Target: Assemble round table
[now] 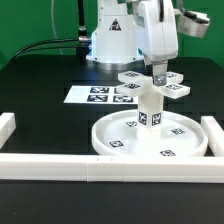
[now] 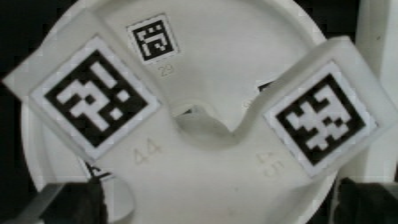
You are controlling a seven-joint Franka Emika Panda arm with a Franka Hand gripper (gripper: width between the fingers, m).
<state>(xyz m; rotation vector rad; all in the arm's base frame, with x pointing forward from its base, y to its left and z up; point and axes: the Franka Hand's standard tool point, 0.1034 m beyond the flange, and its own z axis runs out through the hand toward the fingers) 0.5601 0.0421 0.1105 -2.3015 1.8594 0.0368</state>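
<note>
The wide rimmed disc (image 1: pixel 120 138) lies flat inside the rails, and the short post (image 1: pixel 150 110) stands upright on its middle. On top of the post rests the cross-shaped piece (image 1: pixel 155 86), its tagged arms spread out level. My gripper (image 1: pixel 158 75) hangs straight down over the cross's centre, open. In the wrist view two tagged arms of the cross (image 2: pixel 89 100) fan out over the disc (image 2: pixel 231 55). The dark fingers (image 2: pixel 80 198) stand wide apart at the picture's edges, with white plastic in the gap of the gripper (image 2: pixel 217 205). The post is hidden there.
Long white border rails run along the front (image 1: pixel 60 165), at the exterior view's left (image 1: pixel 8 128) and its right (image 1: pixel 212 135). The marker board (image 1: pixel 100 95) lies flat behind the disc. Further back stands the arm's white base (image 1: pixel 108 40).
</note>
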